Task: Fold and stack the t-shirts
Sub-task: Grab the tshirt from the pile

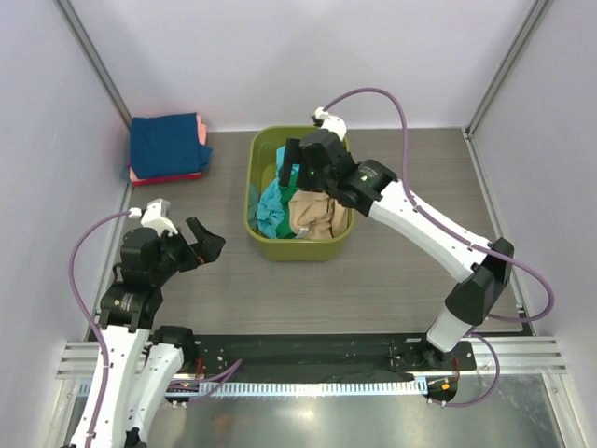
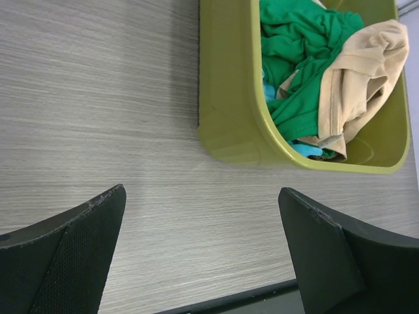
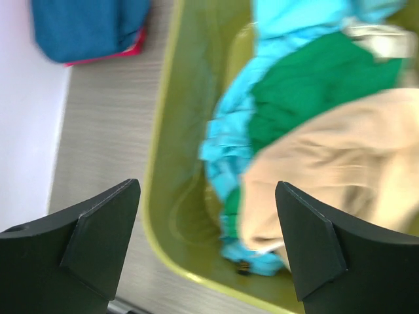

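An olive-green bin point(image 1: 263, 241) in the table's middle holds crumpled t-shirts: a tan one point(image 1: 314, 217), a green one point(image 1: 288, 177) and a teal one point(image 1: 270, 209). A folded stack with a navy blue shirt point(image 1: 166, 143) over pink and red ones lies at the far left. My right gripper point(image 1: 300, 159) is open and empty above the bin's far side; its view shows the tan shirt point(image 3: 340, 150), the green shirt point(image 3: 308, 85) and the teal shirt point(image 3: 229, 144). My left gripper point(image 1: 207, 245) is open and empty over bare table left of the bin point(image 2: 229, 98).
White walls enclose the table on the left, back and right. Wood-grain table surface point(image 1: 392, 261) stretches right of the bin. A black strip and metal rail run along the near edge by the arm bases.
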